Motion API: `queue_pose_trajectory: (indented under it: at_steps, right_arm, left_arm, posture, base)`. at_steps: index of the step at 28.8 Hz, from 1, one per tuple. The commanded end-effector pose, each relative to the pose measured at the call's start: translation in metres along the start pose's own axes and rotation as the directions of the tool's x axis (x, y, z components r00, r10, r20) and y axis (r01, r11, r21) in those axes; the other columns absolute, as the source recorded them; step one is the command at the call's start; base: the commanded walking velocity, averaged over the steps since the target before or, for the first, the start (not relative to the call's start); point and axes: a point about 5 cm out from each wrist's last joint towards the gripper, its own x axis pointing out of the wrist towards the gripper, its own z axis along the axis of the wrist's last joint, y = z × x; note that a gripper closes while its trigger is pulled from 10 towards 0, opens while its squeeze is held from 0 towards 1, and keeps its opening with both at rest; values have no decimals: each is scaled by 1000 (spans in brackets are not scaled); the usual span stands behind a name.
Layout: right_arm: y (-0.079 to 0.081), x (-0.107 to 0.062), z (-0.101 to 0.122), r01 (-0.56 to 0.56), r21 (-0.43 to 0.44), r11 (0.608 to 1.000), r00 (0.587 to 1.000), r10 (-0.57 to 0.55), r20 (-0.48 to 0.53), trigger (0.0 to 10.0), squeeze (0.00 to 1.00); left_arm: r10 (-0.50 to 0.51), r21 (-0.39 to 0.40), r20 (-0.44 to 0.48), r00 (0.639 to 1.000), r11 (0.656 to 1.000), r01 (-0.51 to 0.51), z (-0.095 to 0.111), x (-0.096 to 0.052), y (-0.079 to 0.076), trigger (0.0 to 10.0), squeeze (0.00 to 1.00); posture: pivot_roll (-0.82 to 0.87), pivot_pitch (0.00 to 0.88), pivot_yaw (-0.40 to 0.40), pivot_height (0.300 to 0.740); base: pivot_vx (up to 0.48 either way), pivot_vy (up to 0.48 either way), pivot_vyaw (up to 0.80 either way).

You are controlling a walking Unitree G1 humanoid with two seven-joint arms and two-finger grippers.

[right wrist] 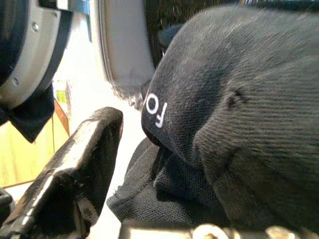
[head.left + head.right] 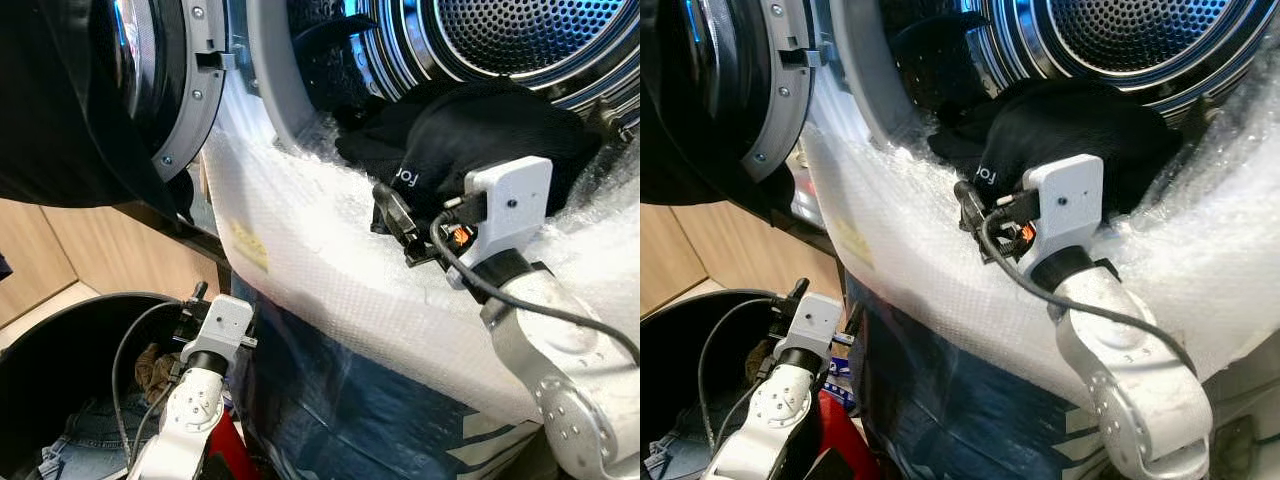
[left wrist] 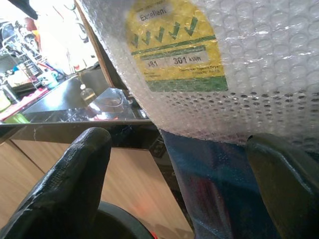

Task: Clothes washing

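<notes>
A black garment (image 2: 480,130) with white lettering lies heaped in the washing machine's door opening (image 2: 300,90), on its bubble-wrapped lower rim. The right gripper (image 2: 395,215) touches its front edge, fingers spread. The left gripper (image 2: 195,300) hangs spread above a black laundry basket (image 2: 60,340).

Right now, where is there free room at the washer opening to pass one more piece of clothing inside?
The free patch lies in the upper drum, above the black garment. The lower lip is crowded: the garment is piled there and the right gripper presses against it. The bubble wrap below slopes, so it is poor for resting things.
</notes>
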Motion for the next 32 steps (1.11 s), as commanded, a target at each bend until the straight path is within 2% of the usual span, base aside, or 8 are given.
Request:
queue_pose_trajectory:
  at_steps: [1,7,11,18,22,26,28,32]
  right_arm:
    - [-7,-7,9,19,-19,1000,999,-18,50,10000,0]
    - [-18,-19,11,27,-100,995,994,-16,108,10000,0]
    - [-14,-26,-1,-29,-156,987,995,43,85,10000,0]
    - [-10,-30,-16,-107,-142,984,992,114,46,10000,0]
    - [-1,-30,-23,-181,-223,958,979,197,50,10000,0]
    - [1,-29,-24,-191,-259,947,976,212,52,10000,0]
    - [4,-27,-28,-197,-311,930,973,224,54,10000,0]
    - [0,-21,-26,-119,-378,918,981,168,99,10000,0]
  left_arm:
    - [-9,3,3,1000,1000,9,1,-2,-1,10000,0]
    - [-17,0,-6,1000,1000,17,-3,-4,-4,10000,0]
    - [-29,0,-4,1000,1000,29,-2,-4,-7,10000,0]
    - [-24,1,-1,1000,1000,24,-2,-3,-6,10000,0]
    - [-23,-1,-2,1000,1000,23,-2,-4,-6,10000,0]
    - [-21,-1,-4,1000,1000,21,-2,-4,-6,10000,0]
    - [-16,-3,-5,1000,1000,16,-2,-3,-6,10000,0]
    - [-12,-3,-5,1000,1000,12,-2,-3,-6,10000,0]
  posture:
    - [43,38,-96,740]
    - [29,33,-94,740]
    - [31,26,-94,740]
    - [36,27,-98,740]
    - [38,29,-101,740]
    - [38,33,-103,740]
    - [38,34,-105,740]
    - [45,39,-109,740]
  base:
    - [0,0,0]
    - [0,0,0]
    - [0,0,0]
    - [0,0,0]
    - [0,0,0]
    - [0,0,0]
    - [0,0,0]
    - [0,0,0]
